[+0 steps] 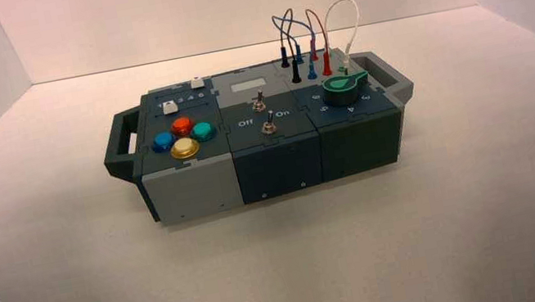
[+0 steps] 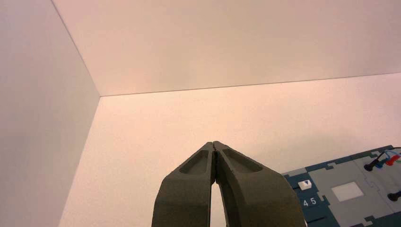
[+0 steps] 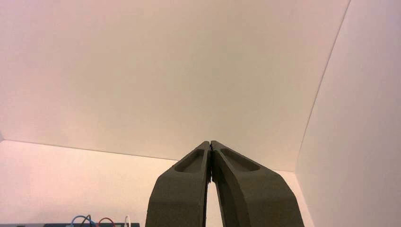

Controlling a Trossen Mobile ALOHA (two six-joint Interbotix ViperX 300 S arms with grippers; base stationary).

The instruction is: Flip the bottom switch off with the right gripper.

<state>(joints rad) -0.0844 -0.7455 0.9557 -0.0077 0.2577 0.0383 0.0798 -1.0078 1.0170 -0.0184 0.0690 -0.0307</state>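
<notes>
Jaws closed tip to tip on both arms; right gripper (image 3: 210, 144) parked well away from the box (image 1: 266, 159), holding nothing.

The bottom switch (image 1: 269, 126) is a small silver metal lever on a round nut, on the dark middle panel between the Off and On markings, nearer the front edge. Risk: the identical upper toggle (image 1: 259, 102) stands just behind it, so a long approach could strike the wrong lever; the smooth, thin lever may also slip off the tapered fingertips. The glossy domed buttons (image 1: 183, 137) lie to the left, the green-topped knob (image 1: 343, 88) to the right, looped wires (image 1: 314, 31) behind. The left gripper (image 2: 214, 144) idles over the matte white desk (image 1: 423, 206).
</notes>
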